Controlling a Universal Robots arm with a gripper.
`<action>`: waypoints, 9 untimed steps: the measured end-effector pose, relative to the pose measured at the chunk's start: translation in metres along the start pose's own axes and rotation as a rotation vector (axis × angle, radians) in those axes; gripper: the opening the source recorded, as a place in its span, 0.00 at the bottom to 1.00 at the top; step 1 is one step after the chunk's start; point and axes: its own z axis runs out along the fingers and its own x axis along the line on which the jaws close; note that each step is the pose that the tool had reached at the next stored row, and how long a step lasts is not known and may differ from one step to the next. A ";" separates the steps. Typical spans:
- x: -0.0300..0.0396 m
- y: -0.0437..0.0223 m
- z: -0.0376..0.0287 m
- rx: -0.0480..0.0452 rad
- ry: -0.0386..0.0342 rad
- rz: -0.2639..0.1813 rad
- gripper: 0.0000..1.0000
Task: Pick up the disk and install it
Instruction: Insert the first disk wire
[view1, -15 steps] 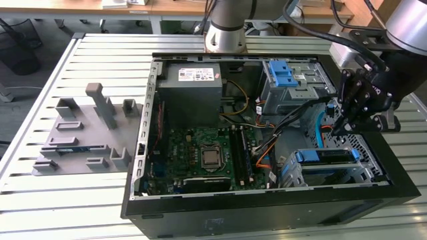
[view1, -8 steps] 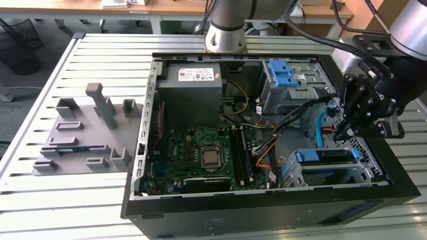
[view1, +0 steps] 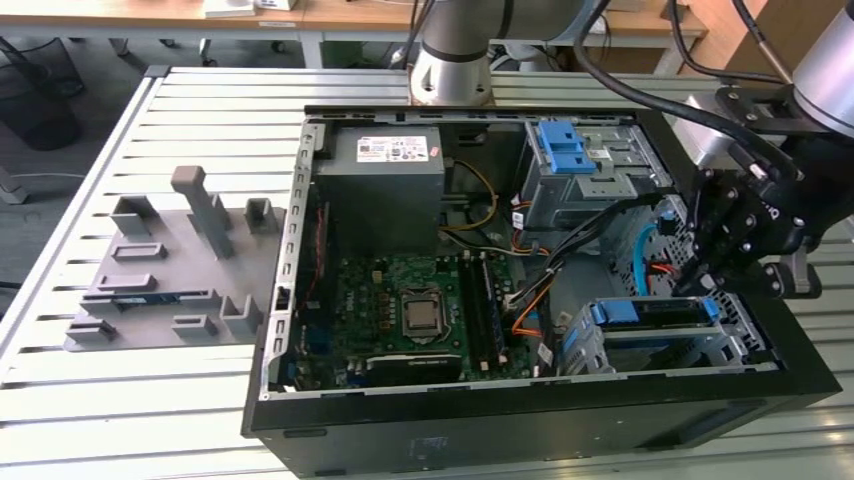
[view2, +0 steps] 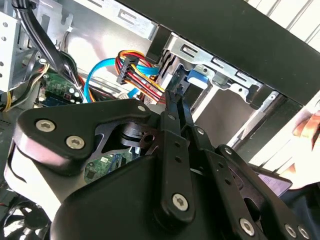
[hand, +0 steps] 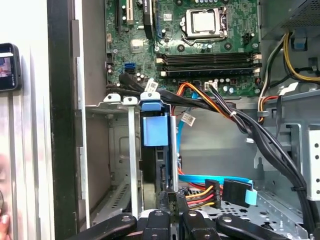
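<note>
We see an open black computer case (view1: 534, 440) lying on its side on the slatted metal tabletop (view1: 200, 110), with the arm's end effector (view1: 727, 262) hanging over the case's edge at the exterior view's right, near the tabletop's edge on that side. The disk (hand: 155, 131), in its blue plastic carrier, sits slotted edge-on in the grey metal bay (hand: 117, 165) in the first wrist view; in the exterior view the same blue-fronted unit (view1: 650, 313) rests in the bay at the case's near corner on the exterior view's right. In the first wrist view the black fingertips (hand: 170, 202) stand close together just beside the disk's end, but we cannot tell whether they press on it or merely meet, so we leave the grip undecided. In the second wrist view the black linkage narrows to a point at the blue tab (view2: 196, 76) by the bay's rim. Beside the bay run a blue data cable (hand: 215, 180) and a bundle of coloured power wires (hand: 200, 192). The green motherboard (view1: 414, 310) fills the case's middle, a grey power supply (view1: 387, 160) sits at its far side, and a grey fixture (view1: 180, 265) stands on the tabletop towards the exterior view's left.
</note>
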 end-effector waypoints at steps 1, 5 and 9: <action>0.0001 0.0000 0.0003 -0.0007 0.0004 0.000 0.16; 0.0002 0.0000 0.0016 -0.0072 0.0024 0.000 0.16; 0.0020 -0.0002 0.0039 -0.0075 0.0022 0.000 0.16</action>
